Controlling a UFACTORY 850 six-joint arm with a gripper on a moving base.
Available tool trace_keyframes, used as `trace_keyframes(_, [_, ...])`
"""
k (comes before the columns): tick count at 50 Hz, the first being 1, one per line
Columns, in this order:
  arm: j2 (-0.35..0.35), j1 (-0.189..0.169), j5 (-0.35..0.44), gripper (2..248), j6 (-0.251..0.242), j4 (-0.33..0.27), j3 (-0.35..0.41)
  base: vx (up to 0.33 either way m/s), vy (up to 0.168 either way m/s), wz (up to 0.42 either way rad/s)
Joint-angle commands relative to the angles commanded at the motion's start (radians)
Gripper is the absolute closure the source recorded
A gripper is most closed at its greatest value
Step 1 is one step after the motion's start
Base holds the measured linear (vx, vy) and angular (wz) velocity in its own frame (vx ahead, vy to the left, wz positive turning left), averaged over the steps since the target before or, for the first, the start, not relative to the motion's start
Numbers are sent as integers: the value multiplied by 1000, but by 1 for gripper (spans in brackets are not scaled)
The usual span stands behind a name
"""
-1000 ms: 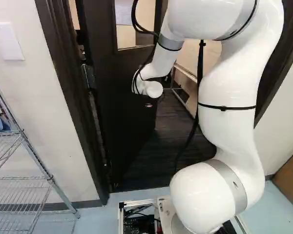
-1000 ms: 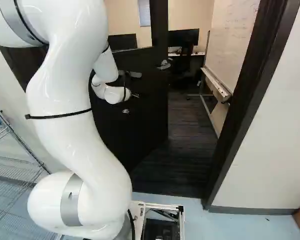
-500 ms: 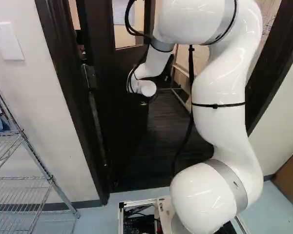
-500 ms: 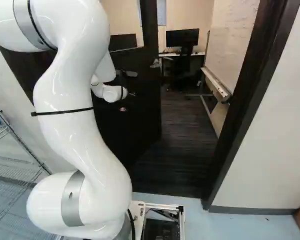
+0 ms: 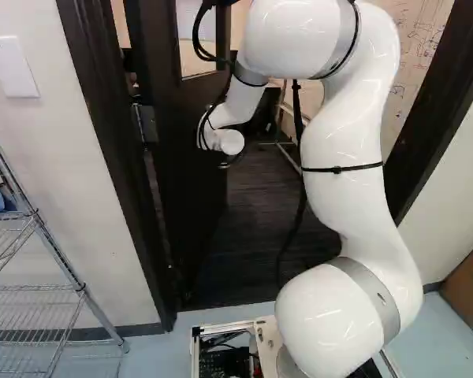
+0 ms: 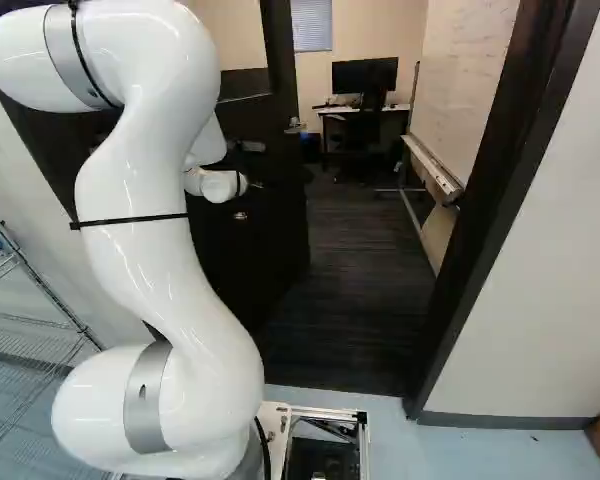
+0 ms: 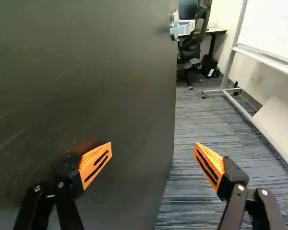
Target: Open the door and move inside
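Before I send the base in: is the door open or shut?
Open: the door stands angled inward, with the floor beyond it showing past its free edge.

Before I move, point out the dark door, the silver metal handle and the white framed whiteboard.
Dark door point(image 7: 96, 67): wrist view, its broad face.
Silver metal handle point(image 7: 183, 28): wrist view, its lever.
White framed whiteboard point(image 7: 276, 28): wrist view, its writing surface.

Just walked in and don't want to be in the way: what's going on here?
The white arm is at a partly open dark door, its open gripper holding nothing: one finger is by the door's face, touching or not I can't tell, the other past its edge. The base stands outside the doorway.
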Motion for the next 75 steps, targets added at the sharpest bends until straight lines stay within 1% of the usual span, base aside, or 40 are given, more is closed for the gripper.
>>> trace_keyframes(39, [-90,54,0,3,0,-113,-117,0,0,0])
trace_keyframes(75, [-151,84,0,3,0,-218,-200,0,0,0])
